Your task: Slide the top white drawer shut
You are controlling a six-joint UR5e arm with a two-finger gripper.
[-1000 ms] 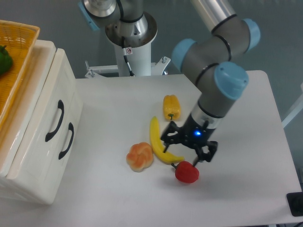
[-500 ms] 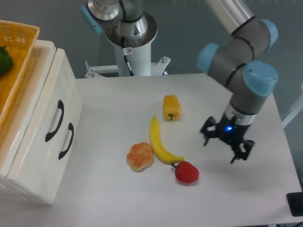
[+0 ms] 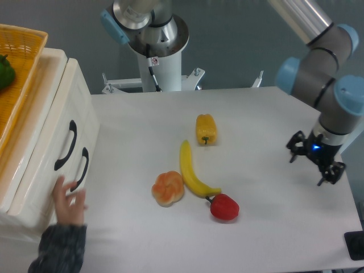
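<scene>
Gripper (image 3: 314, 161) hung over the table's (image 3: 273, 227) far-right part, fingers spread apart, holding nothing, well apart from the cabinet. Top white drawer (image 3: 42, 119) sat at the left edge, its front w/ black handle (image 3: 65, 145) standing slightly out from the cabinet. A person's hand (image 3: 68, 199) touched the lower drawer front (image 3: 54, 199). Mid-table: yellow pepper (image 3: 206, 128), banana (image 3: 193, 170), red pepper (image 3: 224, 207), orange pumpkin-like item (image 3: 168, 188).
</scene>
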